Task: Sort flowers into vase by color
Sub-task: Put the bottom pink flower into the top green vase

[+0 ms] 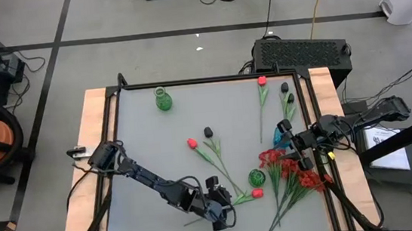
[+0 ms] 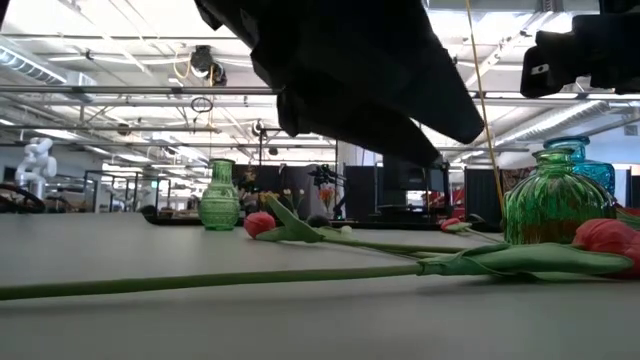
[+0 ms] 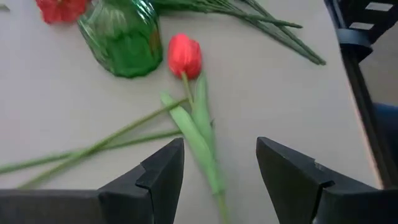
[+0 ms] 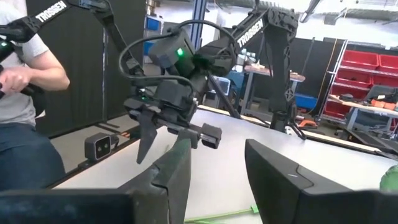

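Grey table (image 1: 163, 146) lying scattered with flowers: the left gripper (image 3: 219, 168), fingers standing wide and empty, is hovering over the red tulip (image 3: 185, 55) beside the green vase (image 3: 122, 34). Next likely calls for descending astride its stem. The right gripper (image 4: 214, 171), half-open and empty, is waiting near the table's right edge.

My arms are black, jointed, white TROSSEN lettering on links, black cables looping, green LED, dark angular jaws.

On the bench (image 1: 156, 150), a tulip (image 1: 257, 193) lies just beside a vase (image 1: 256, 177) — the bushy bunch (image 1: 291, 169) to its right.
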Controlling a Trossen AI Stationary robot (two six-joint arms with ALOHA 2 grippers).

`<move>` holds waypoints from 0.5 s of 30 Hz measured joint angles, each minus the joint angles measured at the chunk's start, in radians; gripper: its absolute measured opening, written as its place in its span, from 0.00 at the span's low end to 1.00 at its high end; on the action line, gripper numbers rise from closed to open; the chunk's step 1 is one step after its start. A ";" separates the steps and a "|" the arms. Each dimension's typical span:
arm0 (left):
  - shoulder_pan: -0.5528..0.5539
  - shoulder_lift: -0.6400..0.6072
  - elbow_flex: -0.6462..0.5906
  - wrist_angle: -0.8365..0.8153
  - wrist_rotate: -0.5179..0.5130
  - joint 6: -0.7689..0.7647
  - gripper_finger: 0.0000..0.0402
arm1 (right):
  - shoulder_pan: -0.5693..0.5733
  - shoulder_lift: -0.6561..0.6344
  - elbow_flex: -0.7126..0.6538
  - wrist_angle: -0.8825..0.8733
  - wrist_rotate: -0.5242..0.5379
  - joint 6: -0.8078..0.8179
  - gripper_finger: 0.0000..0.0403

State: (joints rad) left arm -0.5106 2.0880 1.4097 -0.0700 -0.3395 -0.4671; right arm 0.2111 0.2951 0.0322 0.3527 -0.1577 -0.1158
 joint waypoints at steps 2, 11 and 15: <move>0.000 0.000 0.000 -0.018 0.009 -0.025 0.52 | 0.000 0.001 0.000 -0.001 0.000 0.000 0.36; -0.009 0.059 0.000 -0.071 -0.001 -0.099 0.52 | 0.000 0.001 0.000 -0.007 0.000 0.000 0.36; -0.004 0.073 0.000 -0.057 -0.001 -0.104 0.52 | 0.000 0.001 0.000 -0.007 0.000 0.000 0.36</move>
State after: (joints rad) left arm -0.5146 2.1609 1.4094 -0.1268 -0.3401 -0.5710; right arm 0.2111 0.2966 0.0322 0.3459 -0.1577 -0.1161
